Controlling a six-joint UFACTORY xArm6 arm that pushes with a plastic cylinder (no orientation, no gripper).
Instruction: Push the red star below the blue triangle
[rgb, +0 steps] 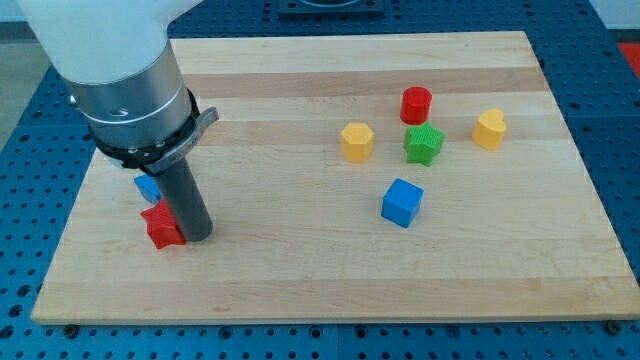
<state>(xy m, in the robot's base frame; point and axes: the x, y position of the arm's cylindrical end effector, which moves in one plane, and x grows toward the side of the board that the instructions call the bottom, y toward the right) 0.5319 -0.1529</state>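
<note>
Camera view. The arm ends in a straight dark rod with no claw, so there is nothing to stand apart or clamp. My tip (195, 236) rests on a pale wooden board (300, 280) with visible lengthwise grain and a smooth finish. The board lies on a blue perforated surface (20, 290).

The red star (162, 225), a matte block with blunt points, sits against the tip on the view's left side; contact appears likely but the seam is hard to make out. The blue triangle (148, 187) lies just above the star, toward the view's top left of the tip, partly hidden by the rod and the grey metal collar (135, 105), so its shape is only partly readable.

Well apart from the tip, toward the view's right: a blue cube (402, 202), a green star (423, 144), a yellow hexagon (356, 142), a red cylinder (415, 104), and a yellow heart-like block (489, 129).

No containers appear; every block rests directly on the board.
</note>
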